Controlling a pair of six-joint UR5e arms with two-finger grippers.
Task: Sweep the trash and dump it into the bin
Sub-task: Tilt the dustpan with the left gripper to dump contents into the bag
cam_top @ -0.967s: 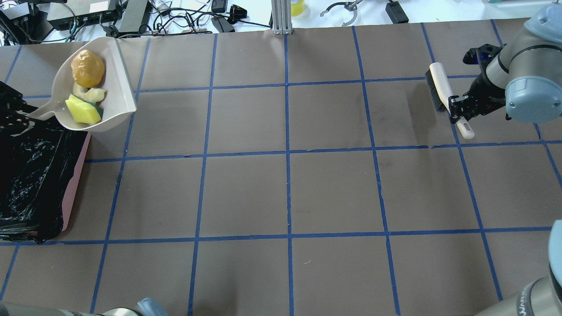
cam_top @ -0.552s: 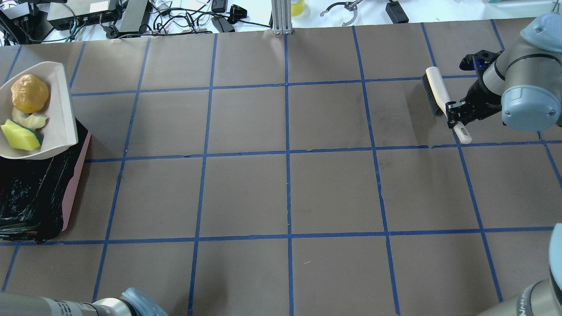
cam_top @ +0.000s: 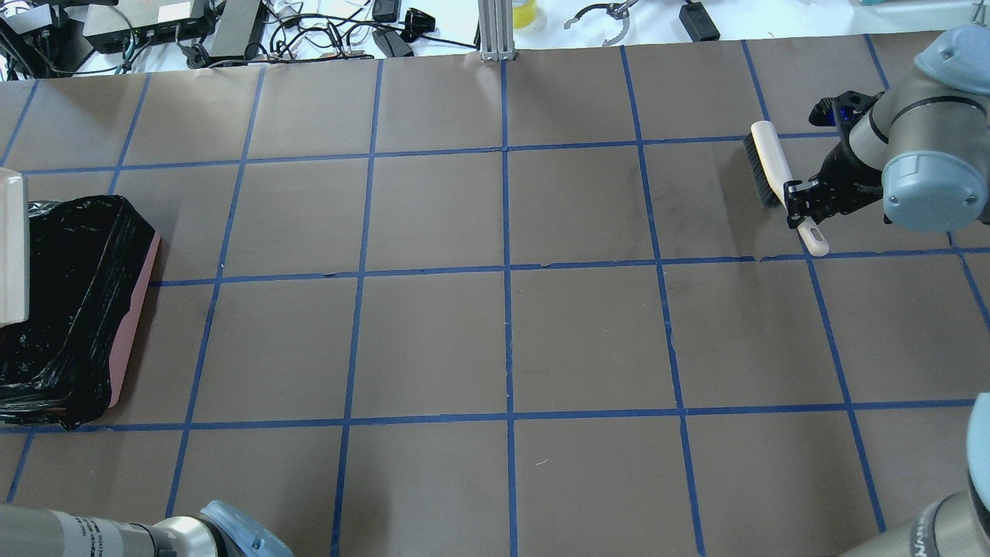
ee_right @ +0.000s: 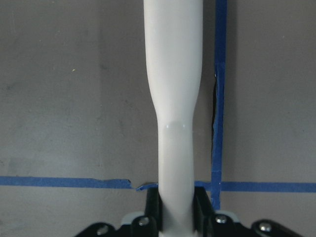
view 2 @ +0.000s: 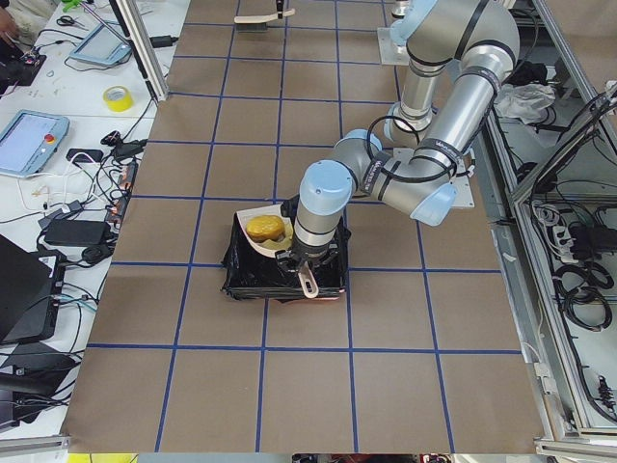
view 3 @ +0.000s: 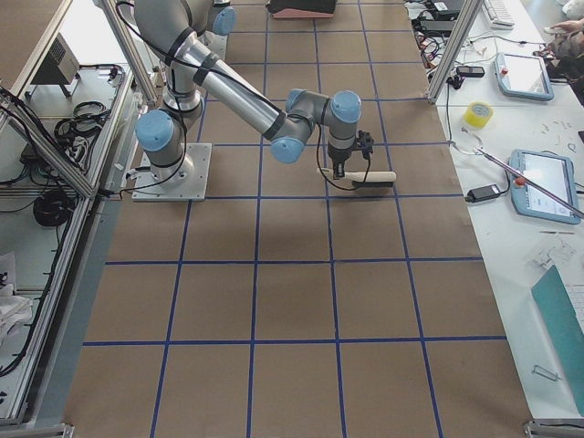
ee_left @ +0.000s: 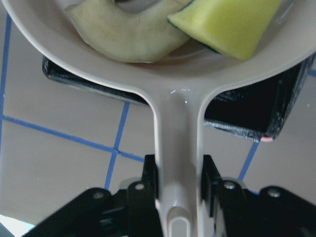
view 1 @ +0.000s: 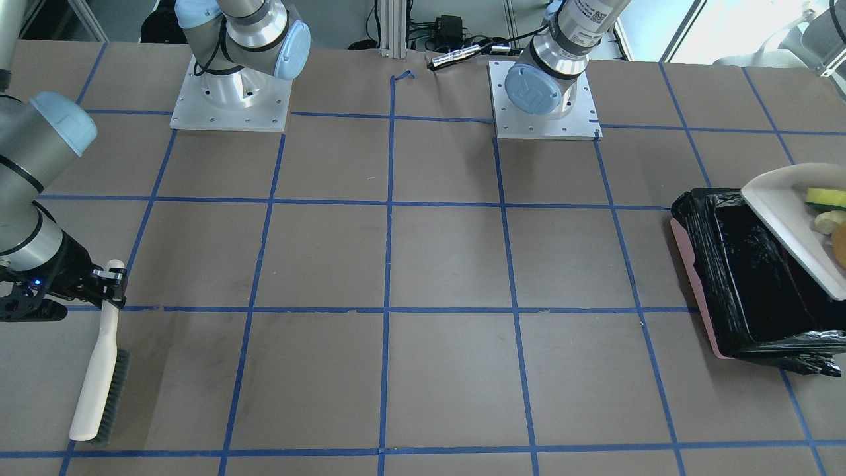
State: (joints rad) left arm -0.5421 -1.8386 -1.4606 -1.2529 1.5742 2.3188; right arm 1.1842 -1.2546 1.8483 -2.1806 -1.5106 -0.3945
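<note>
**Dustpan held over the bin, trash still in the pan**

My left gripper [ee_left: 178, 197] is closed on the handle of the dustpan [ee_left: 177, 148], one finger [ee_left: 149, 180] pressed against each side of the stem. The pan extends straight out ahead of the gripper, and its bowl sits above the bin [view 1: 740, 264], a pink box lined with a black bag at the table's [cam_top: 503, 309] left end. In the front view the pan overlaps the bin's outer rim and is tilted, its lip toward the bin's opening.

The trash lies in the pan, beyond my left fingertips: the sponge [ee_left: 232, 27] and the cream scrap [ee_left: 128, 39] rest nearest the handle, touching each other, and the brown lump [view 2: 266, 229] lies farther out in the bowl. The front view shows all three near the frame's right edge, cut off by it.

My right gripper [ee_right: 174, 210] is closed on the handle of the brush [cam_top: 773, 166], well apart from the bin, at the table's opposite end. The brush points away from the gripper, bristles [view 1: 114, 390] along one side, low over the table; I cannot tell whether they touch it.
</note>
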